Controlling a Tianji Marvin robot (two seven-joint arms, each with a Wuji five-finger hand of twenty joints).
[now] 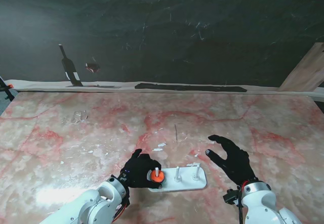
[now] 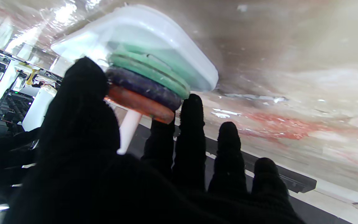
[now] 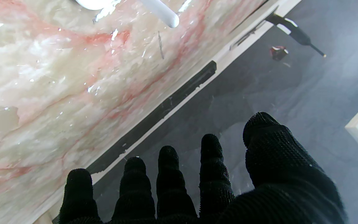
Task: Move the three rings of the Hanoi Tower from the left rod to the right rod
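Note:
The white tower base [image 1: 185, 182] lies on the marble table close to me. Its left rod [image 1: 157, 171] carries an orange ring [image 1: 156, 176] on top; the left wrist view shows that orange ring [image 2: 141, 105] stacked with a purple ring [image 2: 144, 87] and a green ring [image 2: 148, 70]. My left hand [image 1: 136, 169] wraps the stack, thumb [image 2: 82, 102] and index finger [image 2: 162, 140] pressed on opposite sides of the orange ring, which is still on the rod [image 2: 128, 130]. The middle rod [image 1: 177, 173] and right rod [image 1: 197, 171] are bare. My right hand [image 1: 233, 158] hovers open just right of the base, fingers [image 3: 204, 161] spread.
A black strip [image 1: 190, 87] lies along the table's far edge before a dark backdrop. A wooden board [image 1: 306, 72] leans at the far right. A dark bottle shape [image 1: 68, 67] shows at the far left. White flecks [image 1: 159, 145] dot the marble beyond the base.

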